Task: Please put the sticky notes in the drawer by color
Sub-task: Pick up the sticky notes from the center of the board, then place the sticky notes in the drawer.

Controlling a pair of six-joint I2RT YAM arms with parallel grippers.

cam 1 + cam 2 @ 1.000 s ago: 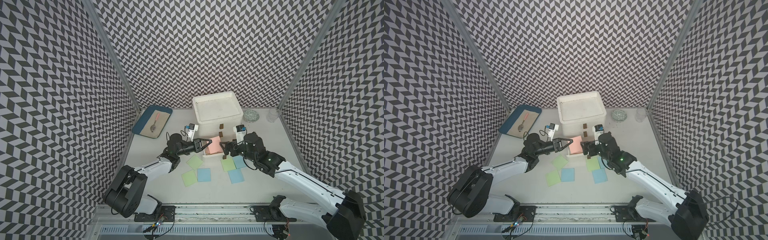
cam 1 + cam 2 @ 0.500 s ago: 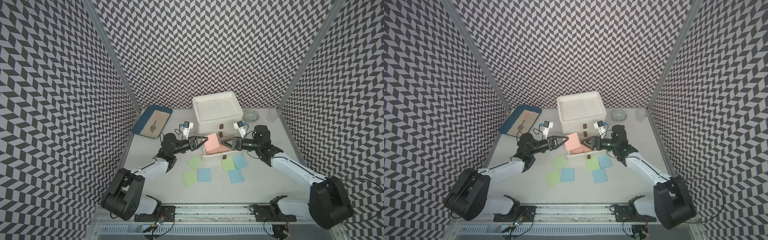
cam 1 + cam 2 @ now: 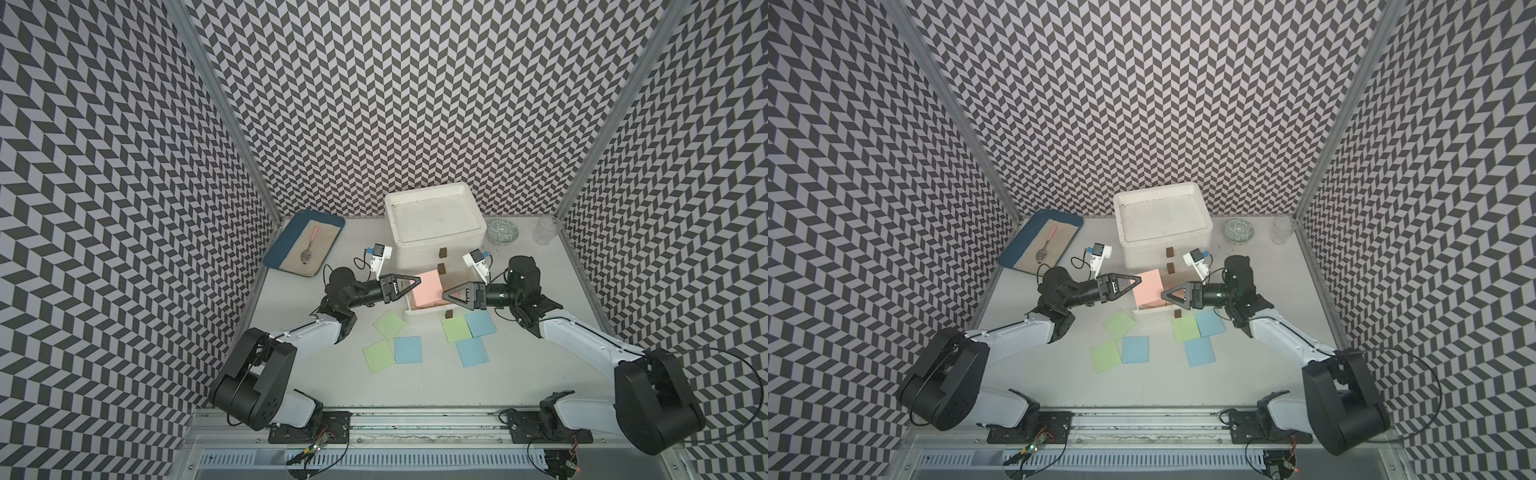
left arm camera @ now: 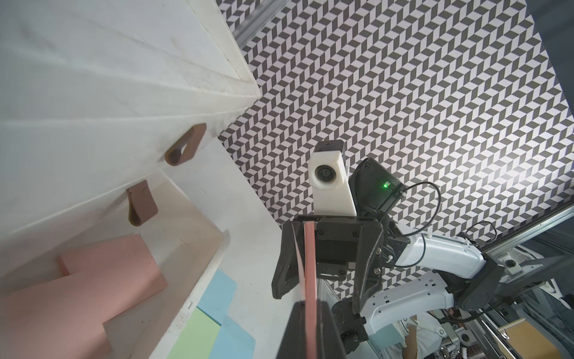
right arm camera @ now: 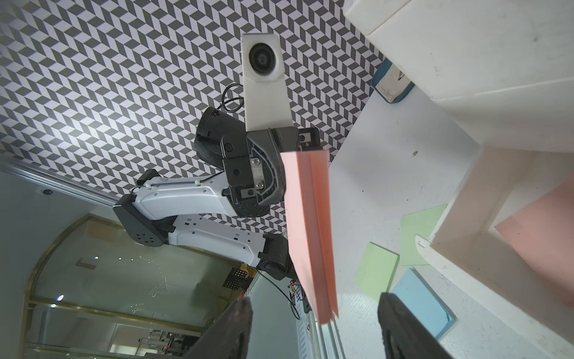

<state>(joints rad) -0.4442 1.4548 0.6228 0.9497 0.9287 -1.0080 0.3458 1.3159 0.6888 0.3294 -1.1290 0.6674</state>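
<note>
A blue tray [image 3: 291, 266] holding a spoon [image 3: 309, 245] sits far left on the white table [image 3: 540, 374]. Moving right, my left claw [image 3: 419, 281] is pressed together on one edge of a pink sticky note [image 3: 426, 289], holding it upright and edge-on above the pulled-out bottom drawer [image 3: 428, 320] of a white cabinet [image 3: 434, 216]. In the left wrist view, two more pink notes [image 4: 93, 279] lie flat and overlapping inside that drawer. On the table in front of it lie three green notes [image 3: 388, 324] and three blue notes [image 3: 408, 350], some with edges touching or overlapping. Right of the drawer, my right claw [image 3: 445, 296] faces the left one with its jaws spread on either side of the held note's free edge; in the right wrist view the paper hangs between them and appears to touch neither. Far right stand a patterned bowl [image 3: 503, 231] and a clear glass [image 3: 546, 230]. I judge this paper to be nearly weightless, limp and easily creased, and its edge seems to show two layers, so it may fan or peel. A light pinch close to an edge, on the flat faces, should hold it. Squeezing hard or dragging would likely crumple it, and a sticky strip may cling to my pads on release.
</note>
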